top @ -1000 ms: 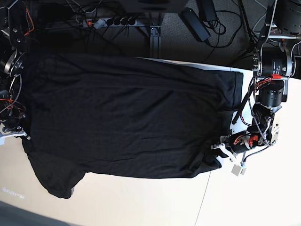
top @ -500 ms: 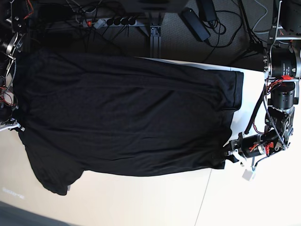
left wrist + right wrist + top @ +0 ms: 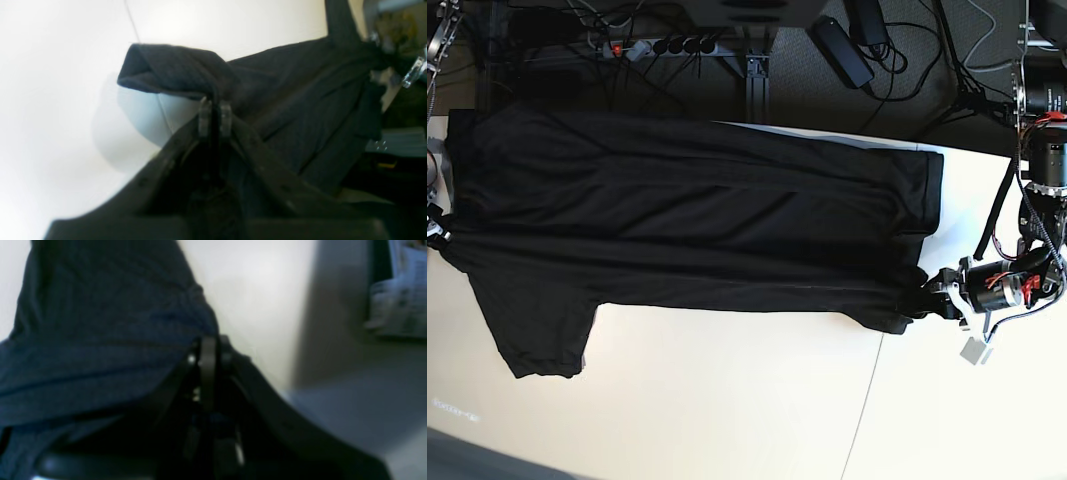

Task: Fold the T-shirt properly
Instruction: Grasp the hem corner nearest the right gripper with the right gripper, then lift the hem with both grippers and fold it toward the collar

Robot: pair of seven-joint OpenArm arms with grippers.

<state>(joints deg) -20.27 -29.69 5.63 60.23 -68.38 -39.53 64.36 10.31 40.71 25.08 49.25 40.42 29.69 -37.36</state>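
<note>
The black T-shirt point(image 3: 687, 240) lies stretched lengthwise across the white table point(image 3: 727, 420), one sleeve point(image 3: 532, 335) pointing toward the front left. At the shirt's right end, my left gripper point(image 3: 925, 303) is shut on a lower corner. In the left wrist view the left gripper point(image 3: 215, 115) pinches a raised fold of the T-shirt point(image 3: 173, 70) well above the tabletop. My right gripper point(image 3: 436, 233) sits at the base view's left edge, shut on the shirt's other end. The right wrist view shows the right gripper point(image 3: 211, 348) clamped on bunched T-shirt fabric point(image 3: 100, 340). No print shows.
Behind the table's far edge, a power strip point(image 3: 662, 45), a black adapter point(image 3: 842, 50) and tangled cables lie on dark floor. A thin seam point(image 3: 867, 400) runs across the table at the front right. The left arm's body point(image 3: 1037, 180) stands at the right edge.
Both arms have moved apart, the left gripper to the base view's right and the right gripper to its left. The T-shirt has been pulled taut and flatter between them.
</note>
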